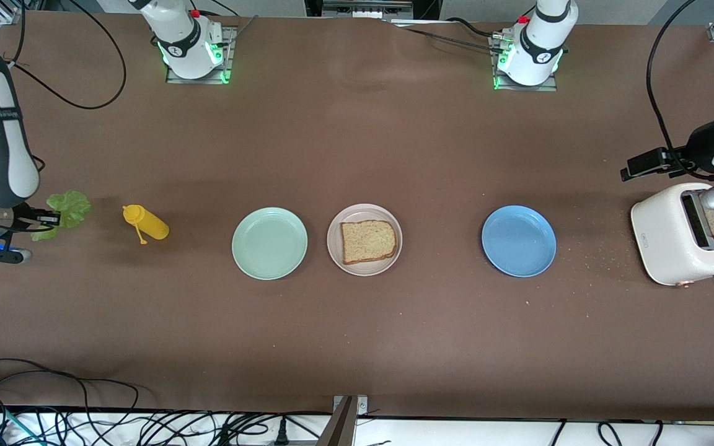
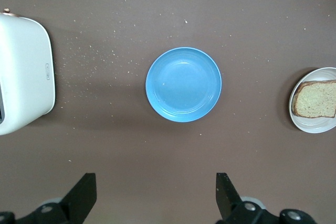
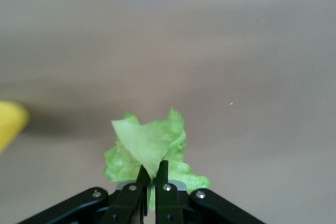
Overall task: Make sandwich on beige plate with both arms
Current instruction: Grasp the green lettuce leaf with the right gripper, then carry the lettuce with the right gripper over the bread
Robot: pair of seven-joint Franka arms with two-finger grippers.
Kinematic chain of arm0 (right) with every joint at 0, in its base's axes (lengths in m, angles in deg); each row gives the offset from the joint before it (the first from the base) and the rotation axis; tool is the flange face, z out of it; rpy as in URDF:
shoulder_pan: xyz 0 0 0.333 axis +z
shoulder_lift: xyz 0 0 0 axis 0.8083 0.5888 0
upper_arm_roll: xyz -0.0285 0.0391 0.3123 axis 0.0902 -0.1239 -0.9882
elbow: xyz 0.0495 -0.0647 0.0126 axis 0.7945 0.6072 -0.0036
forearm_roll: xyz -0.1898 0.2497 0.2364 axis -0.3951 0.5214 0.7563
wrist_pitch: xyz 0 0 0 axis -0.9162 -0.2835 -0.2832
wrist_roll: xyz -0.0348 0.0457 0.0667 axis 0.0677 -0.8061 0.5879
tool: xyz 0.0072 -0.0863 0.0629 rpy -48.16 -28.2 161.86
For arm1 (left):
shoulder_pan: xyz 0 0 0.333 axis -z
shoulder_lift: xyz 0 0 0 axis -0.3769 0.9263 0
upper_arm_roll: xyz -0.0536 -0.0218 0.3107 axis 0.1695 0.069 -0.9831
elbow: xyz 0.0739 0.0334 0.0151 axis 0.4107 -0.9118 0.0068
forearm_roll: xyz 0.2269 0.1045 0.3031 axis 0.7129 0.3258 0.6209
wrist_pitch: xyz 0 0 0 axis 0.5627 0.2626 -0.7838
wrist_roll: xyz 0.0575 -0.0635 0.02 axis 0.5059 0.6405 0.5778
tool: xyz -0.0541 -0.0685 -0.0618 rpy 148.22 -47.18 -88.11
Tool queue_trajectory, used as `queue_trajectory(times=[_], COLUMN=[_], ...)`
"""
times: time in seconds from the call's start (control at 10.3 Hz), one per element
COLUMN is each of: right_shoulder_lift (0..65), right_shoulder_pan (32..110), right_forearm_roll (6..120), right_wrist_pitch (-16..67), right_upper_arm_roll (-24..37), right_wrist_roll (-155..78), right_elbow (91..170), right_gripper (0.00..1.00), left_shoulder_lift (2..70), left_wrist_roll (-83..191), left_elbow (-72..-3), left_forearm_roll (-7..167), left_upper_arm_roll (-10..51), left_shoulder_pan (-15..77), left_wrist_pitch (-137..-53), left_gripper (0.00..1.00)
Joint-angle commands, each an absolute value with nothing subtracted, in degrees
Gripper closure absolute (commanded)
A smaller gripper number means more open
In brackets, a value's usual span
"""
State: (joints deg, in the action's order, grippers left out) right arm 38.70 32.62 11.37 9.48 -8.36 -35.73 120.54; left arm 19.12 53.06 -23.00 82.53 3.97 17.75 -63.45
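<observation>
Non-task items on table

Yellow squeeze bottle [image 1: 145,223] is laid at 9 o'clock of mint green plate [image 1: 269,243]; blue plate [image 1: 519,241] is set at 3 o'clock, white toaster [image 1: 685,235] past it, crumbs [image 1: 599,260] scattered between.

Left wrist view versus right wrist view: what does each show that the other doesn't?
Only the left wrist view shows the blue plate, the white toaster, scattered crumbs, the beige plate with a bread slice, and the left gripper with jaws wide open. Only the right wrist view shows the right gripper pinching the lettuce leaf, plus a yellow bottle's edge. Both show the brown table.
</observation>
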Motion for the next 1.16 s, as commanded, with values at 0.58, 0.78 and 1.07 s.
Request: queue_trajectory(times=[0.58,0.78,1.07], right_shoulder_lift=[40.01,42.55,48.7], right_shoulder_pan=[39.4,45.89,54.61], right_forearm_roll=[19.15,22.35,21.39], right_wrist_pitch=[1.17,10.64,25.84], right_upper_arm_roll=[-37.34,-37.17,-36.47], right_wrist_roll=[1.34,12.58,29.66], right_elbow=[105.7,105.79,105.87], right_gripper=[1.0,1.0,1.0], left_shoulder_lift=[20.3,20.3,20.74], left_wrist_roll=[50.0,49.91,49.91], left_elbow=[-20.64,-20.64,-20.47], left_forearm_roll=[83.85,84.9,86.75], left_upper_arm_roll=[4.69,4.69,4.87], left_shoulder_pan=[18.01,18.01,18.89], left_wrist_pitch=[-62.17,-62.25,-62.43], left_gripper=[0.0,0.0,0.0])
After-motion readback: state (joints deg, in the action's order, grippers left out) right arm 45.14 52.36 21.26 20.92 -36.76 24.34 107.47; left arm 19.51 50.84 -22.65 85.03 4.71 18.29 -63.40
